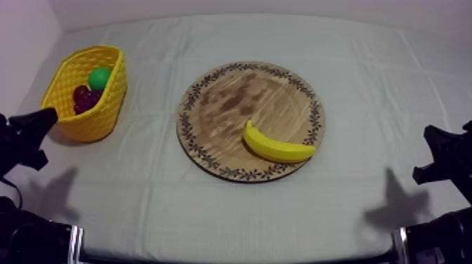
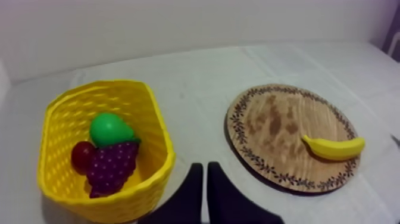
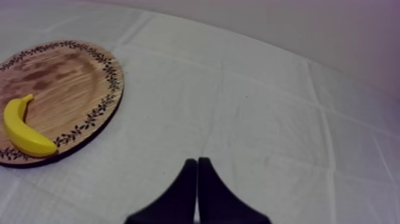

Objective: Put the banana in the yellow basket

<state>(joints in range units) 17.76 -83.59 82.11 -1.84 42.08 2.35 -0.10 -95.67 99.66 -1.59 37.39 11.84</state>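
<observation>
Banana (image 1: 277, 146) is lying on the wooden board (image 1: 232, 105) at roughly 4 o'clock, close to the rim. The yellow basket (image 1: 98, 123) sits off at the board's 9 o'clock, with a pear (image 2: 107, 128), grapes (image 2: 113, 164) and a small red fruit (image 2: 80, 156) inside. The left gripper (image 2: 205, 170) and right gripper (image 3: 197, 162) both have their fingers pressed together, gripping nothing.

It looked like a robot test bench in a lab, not a home. A table (image 1: 232, 210) under a creased grey-white cloth stood against bare pale walls (image 1: 24, 42). The black left arm (image 1: 21, 140) sat at the frame's lower left and the right arm (image 1: 446, 158) at its lower right. Props lay staged: a yellow basket (image 1: 98, 116) at upper left, a wooden board (image 1: 239, 98) with a toy banana (image 1: 277, 146) at centre.
</observation>
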